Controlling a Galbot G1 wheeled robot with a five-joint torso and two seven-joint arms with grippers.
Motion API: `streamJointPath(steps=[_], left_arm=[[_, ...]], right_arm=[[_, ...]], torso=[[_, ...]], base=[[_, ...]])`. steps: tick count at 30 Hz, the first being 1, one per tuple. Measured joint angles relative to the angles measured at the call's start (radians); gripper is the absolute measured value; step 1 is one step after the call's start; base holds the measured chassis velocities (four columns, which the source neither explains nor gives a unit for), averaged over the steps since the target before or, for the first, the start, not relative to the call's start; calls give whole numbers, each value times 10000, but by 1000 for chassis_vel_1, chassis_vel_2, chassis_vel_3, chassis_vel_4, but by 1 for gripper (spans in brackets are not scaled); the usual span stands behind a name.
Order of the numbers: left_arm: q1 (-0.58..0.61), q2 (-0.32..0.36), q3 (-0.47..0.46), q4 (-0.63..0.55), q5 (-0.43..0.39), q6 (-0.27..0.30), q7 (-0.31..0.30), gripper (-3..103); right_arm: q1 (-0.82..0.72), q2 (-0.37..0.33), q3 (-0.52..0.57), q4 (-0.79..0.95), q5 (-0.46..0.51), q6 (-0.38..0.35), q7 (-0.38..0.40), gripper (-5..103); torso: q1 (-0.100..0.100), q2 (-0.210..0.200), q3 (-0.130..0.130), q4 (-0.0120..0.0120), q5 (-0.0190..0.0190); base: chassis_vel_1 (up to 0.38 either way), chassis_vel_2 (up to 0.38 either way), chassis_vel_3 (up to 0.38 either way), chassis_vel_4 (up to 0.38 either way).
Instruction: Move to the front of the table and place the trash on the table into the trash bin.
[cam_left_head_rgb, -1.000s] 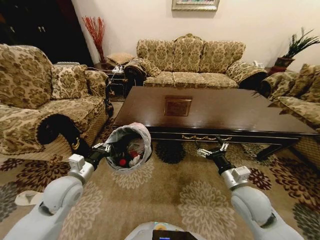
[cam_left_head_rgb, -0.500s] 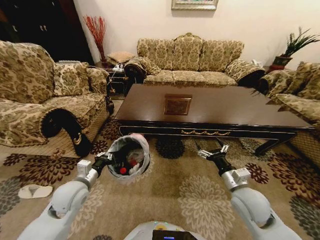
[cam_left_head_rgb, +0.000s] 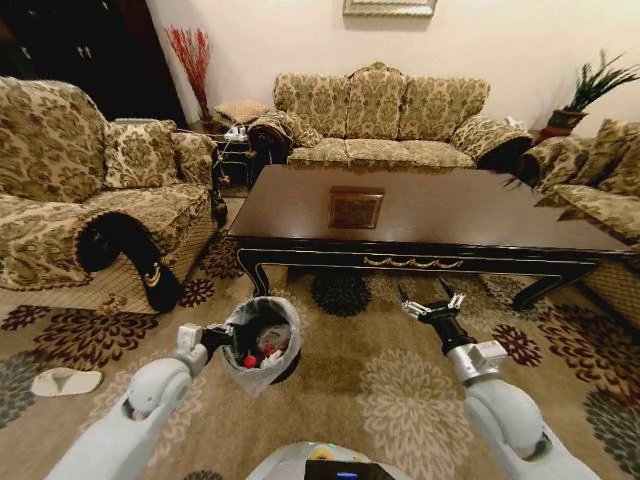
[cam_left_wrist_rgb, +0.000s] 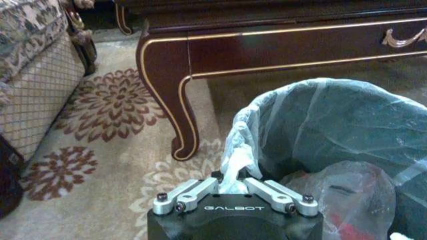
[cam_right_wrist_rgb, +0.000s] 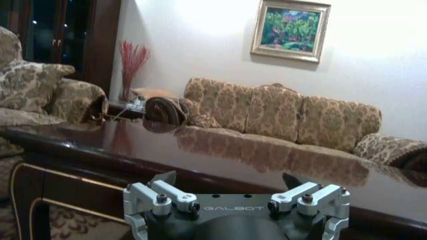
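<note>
while the left gripper (cam_left_wrist_rgb: 233, 192) pinches the liner at the trash bin (cam_left_head_rgb: 262, 340) rim, holding it off the carpet short of the table (cam_left_head_rgb: 420, 215) front edge, trash (cam_left_head_rgb: 258, 355) sits inside and the right gripper (cam_left_head_rgb: 432, 305) hangs spread beside it.

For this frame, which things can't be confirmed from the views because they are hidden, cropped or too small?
- The trash bin's contents: in the head view, red and white bits too small to name; in the left wrist view the bin is cut by the frame edge, with crumpled plastic covering what lies below.
- Left gripper: its fingers close on the liner's rim, but the fingertips are hidden by the plastic.
- Right gripper: open and empty in front of the table.
</note>
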Motion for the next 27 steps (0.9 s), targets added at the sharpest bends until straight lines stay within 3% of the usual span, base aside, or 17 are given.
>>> streamJointPath(steps=[17,27], left_arm=[[-305,-183,245,951,35,-205,114,2],[-55,-477,329,481,168,73,-75,2]], right_arm=[[-318,47,206,-336,-40,268,-172,100],[-186,-5,179,-400,-42,235,-155,100]], torso=[[-250,-765,-513,0,0],[-357,-1135,-783,-1,1]], base=[[0,0,0,0],[0,0,0,0]])
